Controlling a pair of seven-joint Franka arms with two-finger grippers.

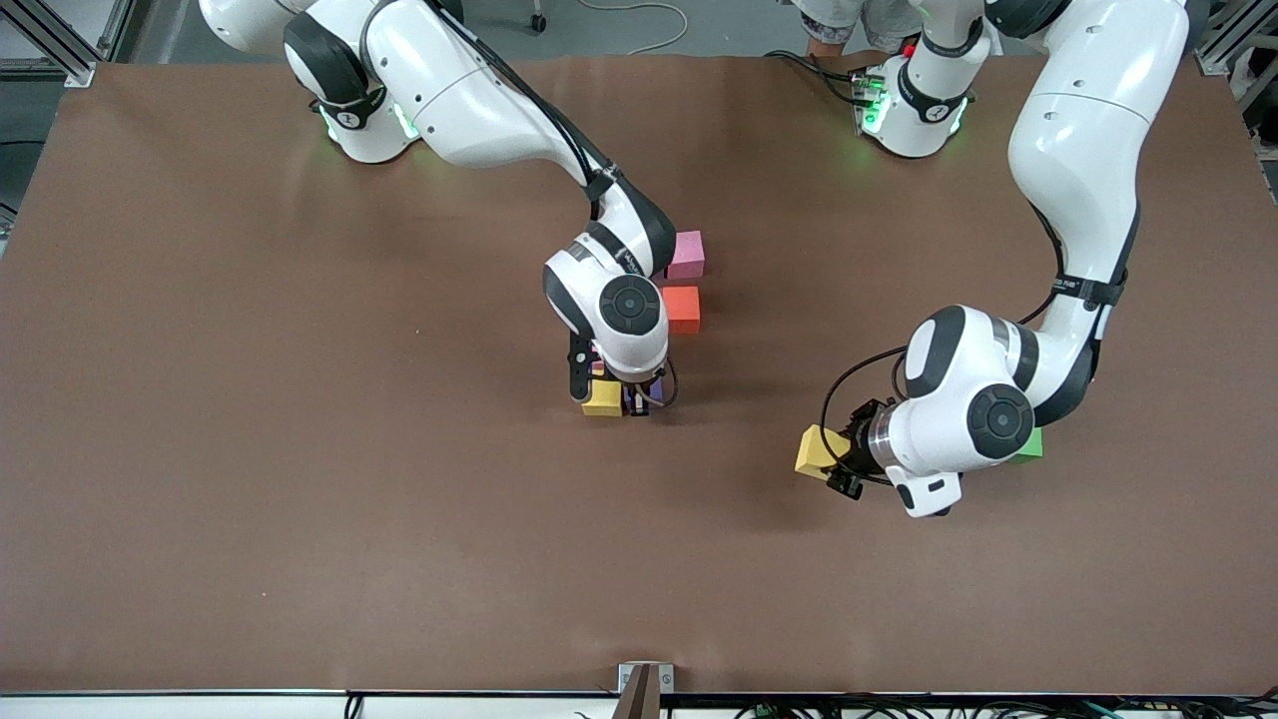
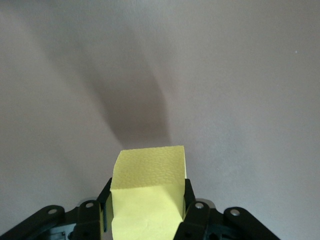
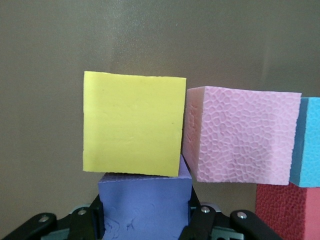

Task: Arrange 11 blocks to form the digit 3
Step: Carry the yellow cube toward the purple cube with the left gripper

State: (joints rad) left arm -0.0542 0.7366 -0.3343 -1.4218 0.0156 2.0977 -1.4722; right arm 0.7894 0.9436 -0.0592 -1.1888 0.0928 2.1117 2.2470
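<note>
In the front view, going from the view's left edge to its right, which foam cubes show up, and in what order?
Yellow foam cube under the right gripper → orange foam cube, with a pink foam cube just above it in the view → yellow foam cube held by the left gripper → green foam cube.

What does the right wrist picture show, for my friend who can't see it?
The right gripper has its jaws shut on a purple block that touches a yellow block. Beside them sit a pink block, a blue block and a red block.
</note>
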